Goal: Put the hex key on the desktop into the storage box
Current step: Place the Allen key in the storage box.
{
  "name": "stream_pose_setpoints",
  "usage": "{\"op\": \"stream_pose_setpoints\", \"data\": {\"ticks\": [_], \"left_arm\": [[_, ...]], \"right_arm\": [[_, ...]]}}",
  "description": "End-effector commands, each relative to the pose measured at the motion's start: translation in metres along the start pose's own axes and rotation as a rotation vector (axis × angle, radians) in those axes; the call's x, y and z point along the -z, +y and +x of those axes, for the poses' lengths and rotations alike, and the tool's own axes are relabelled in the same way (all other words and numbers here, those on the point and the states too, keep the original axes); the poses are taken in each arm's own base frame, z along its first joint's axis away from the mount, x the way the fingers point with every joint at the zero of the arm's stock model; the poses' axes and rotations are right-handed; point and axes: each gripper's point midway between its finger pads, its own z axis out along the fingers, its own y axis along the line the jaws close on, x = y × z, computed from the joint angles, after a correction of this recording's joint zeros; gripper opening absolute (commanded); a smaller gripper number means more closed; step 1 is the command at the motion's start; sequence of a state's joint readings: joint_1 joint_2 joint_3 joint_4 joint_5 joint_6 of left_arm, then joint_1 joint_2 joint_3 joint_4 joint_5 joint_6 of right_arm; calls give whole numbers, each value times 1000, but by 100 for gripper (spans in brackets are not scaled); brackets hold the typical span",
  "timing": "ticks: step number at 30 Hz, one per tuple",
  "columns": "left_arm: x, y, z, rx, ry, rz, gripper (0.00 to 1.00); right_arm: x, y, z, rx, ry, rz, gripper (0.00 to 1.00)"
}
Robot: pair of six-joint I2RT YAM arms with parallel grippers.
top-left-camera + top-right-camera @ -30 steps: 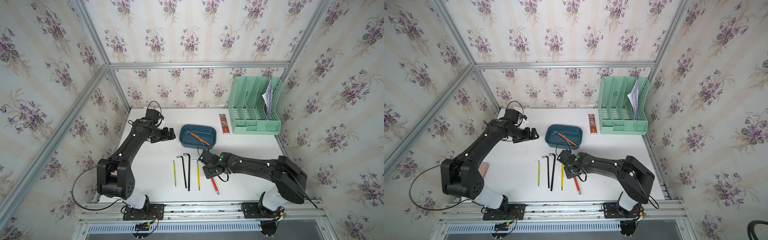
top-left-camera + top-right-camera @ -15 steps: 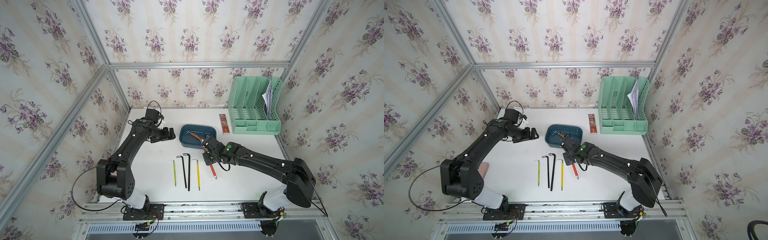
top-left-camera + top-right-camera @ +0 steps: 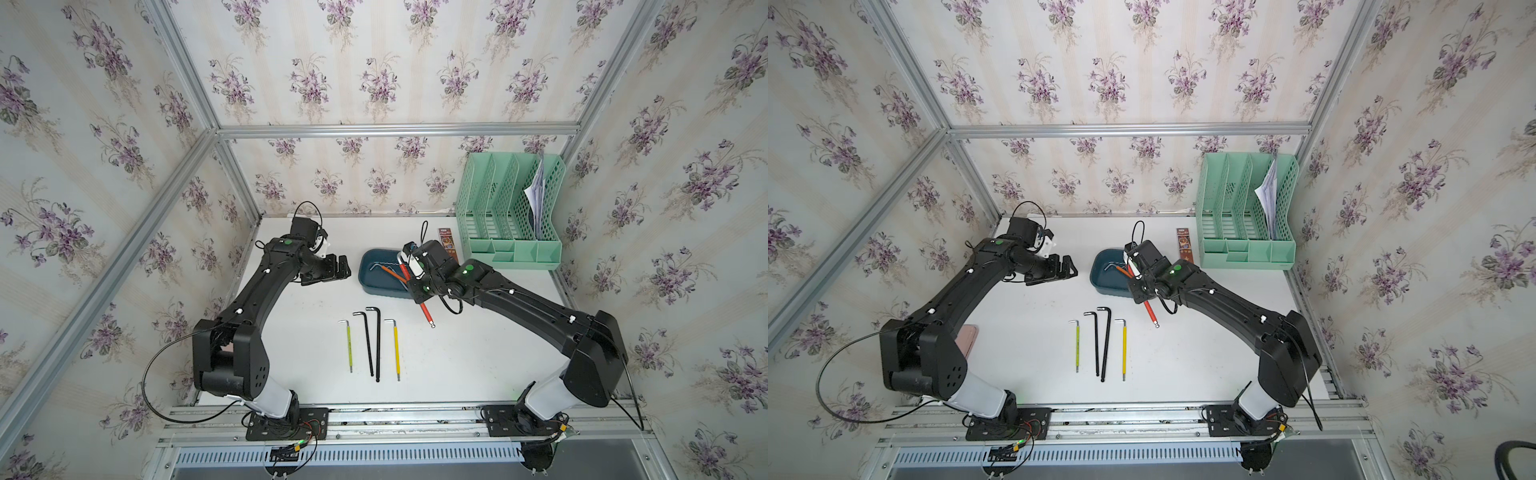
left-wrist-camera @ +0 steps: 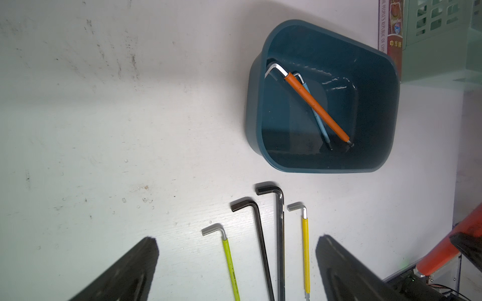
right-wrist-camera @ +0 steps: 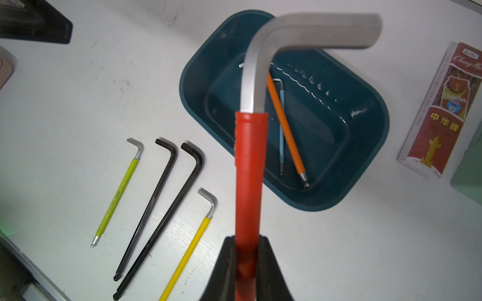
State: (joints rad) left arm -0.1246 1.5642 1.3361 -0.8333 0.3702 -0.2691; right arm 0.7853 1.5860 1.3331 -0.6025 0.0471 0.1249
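**Item:** red-sleeved hex key (image 5: 250,169).
**Hold:** pinched at the sleeve between the closed fingers of the right gripper (image 5: 247,247), apparently lifted off the desktop (image 3: 457,353).
**Axis:** slanted. The bent steel end pointed far, over the near right corner of the storage box (image 3: 380,291). The straight end pointed near, outside the rim.
**Bearing:** the box interior lay far and left of the gripper.
**Left gripper** (image 3: 336,267): jaws apart, empty, left of the box.
**In box:** orange key (image 4: 317,106), blue key (image 4: 321,125).
**On desktop:** row of four hex keys (image 3: 378,345).

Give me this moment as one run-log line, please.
right gripper: shut on red hex key, bent end over storage box | left gripper: open, empty | desktop: four keys
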Motion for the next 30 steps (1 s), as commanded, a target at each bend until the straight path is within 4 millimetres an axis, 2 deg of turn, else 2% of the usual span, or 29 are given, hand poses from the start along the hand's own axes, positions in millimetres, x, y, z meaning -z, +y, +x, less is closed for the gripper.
{"op": "stream_pose_setpoints", "data": {"ticks": [1, 7, 10, 14, 18, 24, 30], "left_arm": [[5, -1, -3, -15, -17, -1, 99], [5, -11, -4, -12, -14, 80, 99], [4, -10, -5, 5, -10, 96, 99], [2, -16, -9, 77, -8, 236, 99], [-2, -1, -13, 147, 14, 234, 99], [7, 6, -15, 150, -27, 207, 99], [10, 10, -16, 148, -37, 185, 99]], "right_arm": [[-1, 5, -18, 89, -48, -43, 0], [-5, 18, -42, 202, -77, -147, 0], [-13, 14, -59, 254, -99, -136, 0], [-34, 6, -80, 320, -112, -153, 0], [-63, -3, -96, 373, -85, -133, 0], [-103, -11, -102, 423, -26, -93, 0], [-131, -31, -84, 453, 44, -10, 0]]}}
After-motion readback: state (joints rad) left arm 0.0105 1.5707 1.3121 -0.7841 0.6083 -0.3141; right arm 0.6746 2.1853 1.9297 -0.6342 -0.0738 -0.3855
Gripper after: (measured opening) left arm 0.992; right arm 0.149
